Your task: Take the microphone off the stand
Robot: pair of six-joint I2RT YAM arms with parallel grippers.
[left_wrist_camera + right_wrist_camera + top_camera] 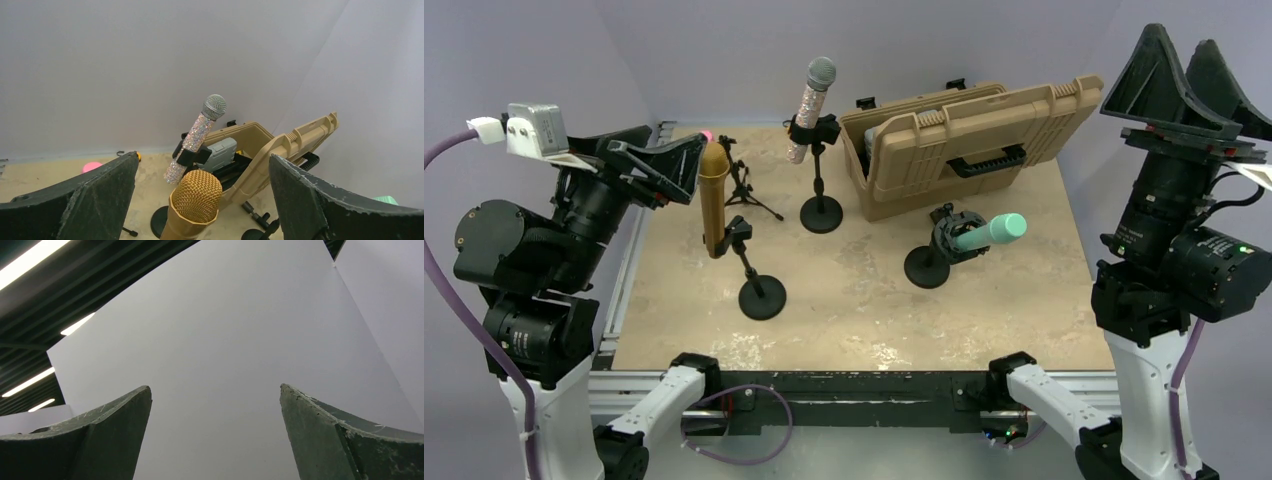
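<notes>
**Left wrist view.** Gold microphone cropped by the frame edge at 6 o'clock, only its head and upper body shown. Green microphone is a sliver at 4 o'clock behind a finger. Pink object at 8 o'clock is half hidden, kind indeterminable.

**Top view.** Contents of the tan case at 1 o'clock are largely masked by its own shell.

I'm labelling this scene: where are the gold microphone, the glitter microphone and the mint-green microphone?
gold microphone (714, 205), top external view, middle of its body.
glitter microphone (197, 132), left wrist view, its sparkly handle.
mint-green microphone (994, 232), top external view, its handle.
</notes>
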